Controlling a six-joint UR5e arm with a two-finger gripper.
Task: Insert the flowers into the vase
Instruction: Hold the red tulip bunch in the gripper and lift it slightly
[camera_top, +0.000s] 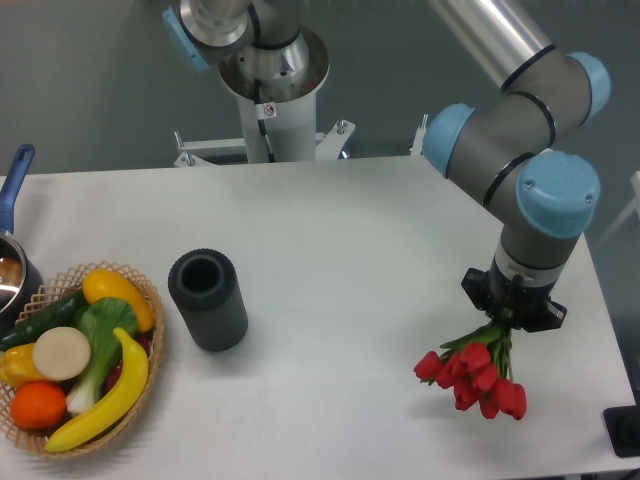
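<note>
One arm was at work at the white table (350, 230), and its gripper (510, 315) seemed closed around the green stems of the flowers (472, 375), though the fingers were too small and dark to see well. The red buds hung down and out from the gripper, tilted toward the vase (208, 299). I could not tell if the buds touched the table or hung just over it. The flowers were well apart from the vase, far off to its right and a little nearer the front edge of the table. The vase stood up straight with its round mouth open and nothing inside it. A basket (152, 335) sat just beside the vase on its left, full of toy food: a banana (105, 395), an orange (38, 405), a yellow pepper (112, 290) and some green things. A pot (12, 270) with a blue handle sat past the basket, further left of the vase. So the first part looked done, I think, because the arm had the flowers in its hold. Most of the job was left. The arm would need to carry the bunch across to the vase, turn it so the stems pointed down, lower the stems into the mouth, and then let go.
</note>
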